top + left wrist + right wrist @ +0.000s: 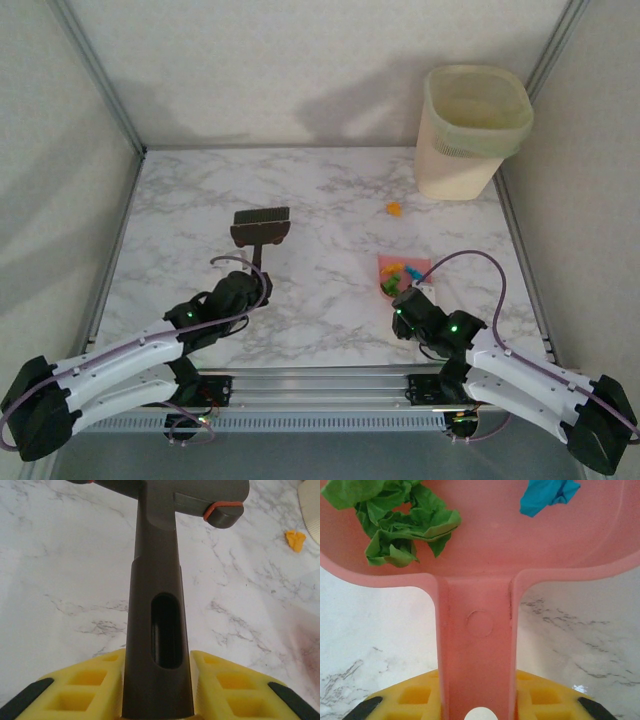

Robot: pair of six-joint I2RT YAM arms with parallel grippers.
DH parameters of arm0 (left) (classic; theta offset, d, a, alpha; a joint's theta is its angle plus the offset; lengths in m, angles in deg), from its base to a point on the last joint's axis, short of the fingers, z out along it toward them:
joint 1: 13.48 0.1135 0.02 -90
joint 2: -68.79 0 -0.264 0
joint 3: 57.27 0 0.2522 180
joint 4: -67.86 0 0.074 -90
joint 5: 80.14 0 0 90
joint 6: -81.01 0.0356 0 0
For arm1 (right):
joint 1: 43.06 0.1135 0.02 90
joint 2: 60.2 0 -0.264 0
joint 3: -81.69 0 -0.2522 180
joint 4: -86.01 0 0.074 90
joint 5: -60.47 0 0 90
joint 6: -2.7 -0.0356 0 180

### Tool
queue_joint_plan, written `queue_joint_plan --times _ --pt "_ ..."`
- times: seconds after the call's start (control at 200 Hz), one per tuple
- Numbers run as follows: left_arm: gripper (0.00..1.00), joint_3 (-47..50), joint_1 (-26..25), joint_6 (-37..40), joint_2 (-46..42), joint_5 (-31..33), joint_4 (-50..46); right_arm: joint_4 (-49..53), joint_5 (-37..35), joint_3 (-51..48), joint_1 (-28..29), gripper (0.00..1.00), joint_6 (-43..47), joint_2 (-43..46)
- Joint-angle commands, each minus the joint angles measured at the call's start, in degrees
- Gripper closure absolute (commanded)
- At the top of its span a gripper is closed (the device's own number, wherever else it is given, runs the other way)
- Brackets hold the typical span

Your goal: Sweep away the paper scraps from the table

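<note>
White marble-patterned table [200, 200], cream plastic bin [470, 130] at far right. Right gripper [477, 700] clamped on pink plastic dustpan [477, 645] handle; left gripper [157, 692] clamped on dark brown hand brush [157, 595]. Paper scraps [400, 525] lie in dustpan; one orange scrap [394, 208] loose on table near bin.

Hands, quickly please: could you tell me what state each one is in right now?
Left hand: closed, holding the brush.
Right hand: closed, holding the dustpan.

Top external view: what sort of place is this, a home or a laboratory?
Probably a robot test cell, not a home: plain off-white walls enclose a white marble-patterned tabletop, and a white left arm and right arm stand bolted to a silver metal rail at its near edge.
</note>
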Motion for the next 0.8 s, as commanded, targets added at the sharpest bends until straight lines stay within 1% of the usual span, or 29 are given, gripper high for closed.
queue_joint_plan --times 0.0,0.14,0.16,0.385,0.536,0.681,0.796 --pt "1.0 0.3 0.2 -0.8 -2.2 3.6 2.0 1.0 -3.4 1.0 -0.2 1.0 0.7 0.5" --pt "1.0 0.4 0.2 -1.2 -3.9 5.1 0.8 2.4 -4.3 3.0 -0.2 1.0 2.6 0.0" --pt "1.0 0.4 0.1 -1.2 -4.2 5.2 0.6 2.7 -4.4 5.1 -0.2 1.0 2.9 -0.1" --pt "1.0 0.7 0.1 -2.6 -6.8 6.3 -1.0 5.5 -6.0 12.4 0.1 1.0 4.5 -3.7" --pt "1.0 0.7 0.2 -3.2 -7.0 5.1 -1.1 7.3 -6.8 18.1 1.4 1.0 3.7 -6.6" --pt "1.0 0.5 0.1 -3.8 -6.7 3.8 -1.2 10.0 -8.0 25.5 3.2 1.0 3.2 -12.0" --pt "1.0 0.3 0.2 -4.3 -7.1 2.8 -1.8 14.2 -8.8 34.3 4.0 1.0 2.1 -19.4"
